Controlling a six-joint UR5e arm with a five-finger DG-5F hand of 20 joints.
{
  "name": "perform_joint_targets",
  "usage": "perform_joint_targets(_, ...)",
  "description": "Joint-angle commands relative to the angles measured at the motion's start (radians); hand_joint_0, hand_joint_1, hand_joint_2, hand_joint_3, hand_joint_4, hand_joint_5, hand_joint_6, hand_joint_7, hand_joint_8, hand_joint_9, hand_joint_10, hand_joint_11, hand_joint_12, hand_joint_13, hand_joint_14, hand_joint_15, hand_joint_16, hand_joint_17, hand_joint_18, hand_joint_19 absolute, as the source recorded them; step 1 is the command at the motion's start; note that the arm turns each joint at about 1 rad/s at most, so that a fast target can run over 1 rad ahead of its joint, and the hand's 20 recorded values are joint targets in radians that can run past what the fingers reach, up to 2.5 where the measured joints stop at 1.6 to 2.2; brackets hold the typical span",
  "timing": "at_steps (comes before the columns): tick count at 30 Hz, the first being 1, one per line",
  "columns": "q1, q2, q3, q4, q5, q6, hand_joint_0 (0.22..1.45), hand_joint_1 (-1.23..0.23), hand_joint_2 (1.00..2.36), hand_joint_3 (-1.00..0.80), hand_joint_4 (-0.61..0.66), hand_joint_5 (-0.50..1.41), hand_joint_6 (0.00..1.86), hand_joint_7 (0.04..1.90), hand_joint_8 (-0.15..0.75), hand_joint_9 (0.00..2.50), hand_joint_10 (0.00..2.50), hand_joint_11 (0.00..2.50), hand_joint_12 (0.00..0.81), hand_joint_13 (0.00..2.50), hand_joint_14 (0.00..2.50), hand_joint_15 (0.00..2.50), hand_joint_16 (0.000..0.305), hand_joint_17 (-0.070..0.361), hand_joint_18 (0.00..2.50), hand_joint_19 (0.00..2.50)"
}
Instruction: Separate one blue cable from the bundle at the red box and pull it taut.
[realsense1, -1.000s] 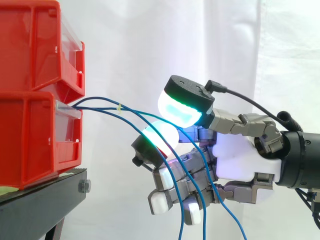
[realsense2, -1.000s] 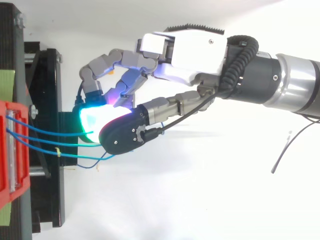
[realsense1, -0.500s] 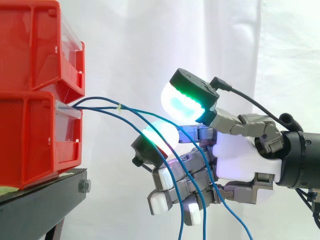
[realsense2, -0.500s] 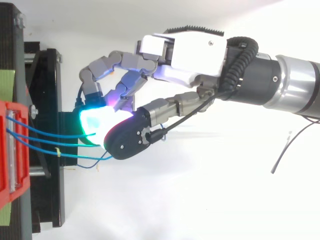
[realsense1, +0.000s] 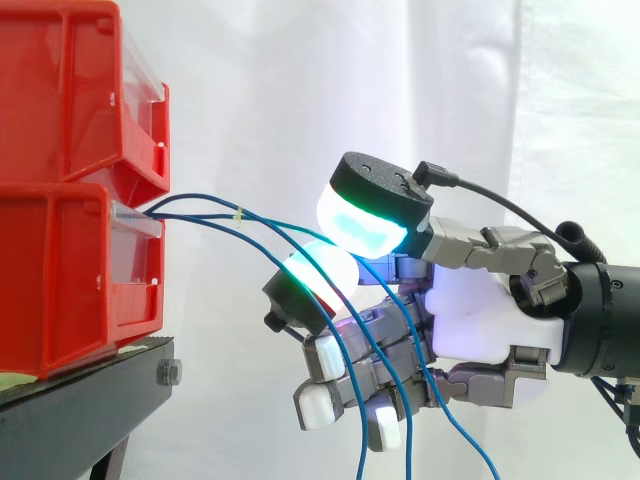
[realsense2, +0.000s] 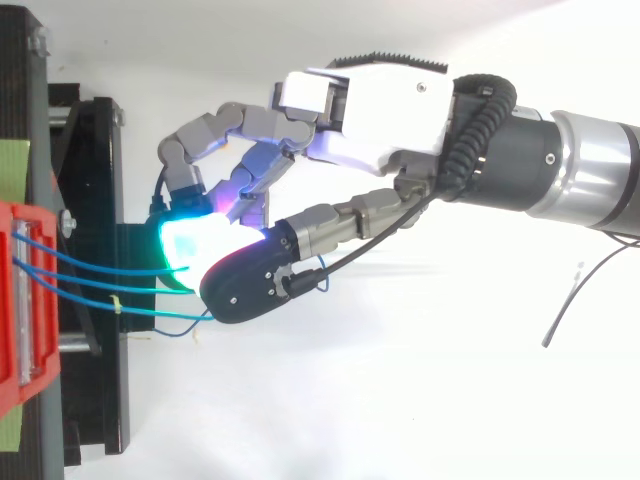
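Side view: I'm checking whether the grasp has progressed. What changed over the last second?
The thumb of the robot's hand tipped up half a second ago and has come back down toward the glowing finger pad, closing on the thin blue cable between them. Unchanged: the cable still sags, and the red plastic bins stand stacked.

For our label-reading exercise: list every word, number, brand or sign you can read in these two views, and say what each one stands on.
No text can be read anywhere.
The clear label strips on the red bins look blank.
The hand and the blue cables carry no legible marks.
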Motion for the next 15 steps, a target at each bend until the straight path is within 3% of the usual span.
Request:
perform_joint_targets(1,0.0,0.0,0.0,0.0,0.0,0.0,0.57,-0.7,1.04,-0.03,-0.06,-0.18,0.85,1.4,0.326,0.88,0.02,0.81,0.368,0.87,0.02,0.48,0.052,0.117,0.93,0.81)
perform_joint_targets(7,0.0,0.002,0.0,-0.015,-0.003,-0.028,0.58,-0.69,1.04,-0.03,-0.06,-0.18,0.85,1.39,0.326,0.88,0.02,0.82,0.371,0.86,0.02,0.47,0.051,0.115,0.92,0.8)
perform_joint_targets(10,0.002,0.002,0.0,-0.081,-0.011,-0.054,0.58,-0.69,1.04,-0.02,-0.05,-0.18,0.85,1.4,0.332,0.93,0.02,1.0,0.37,0.86,0.02,0.46,0.051,0.115,0.92,0.77)
perform_joint_targets(15,0.0,0.006,-0.002,-0.153,-0.016,-0.057,0.58,-0.69,1.04,-0.03,-0.04,-0.18,0.85,1.4,0.332,0.92,0.02,1.02,0.367,0.85,0.02,0.46,0.05,0.113,0.9,0.76)
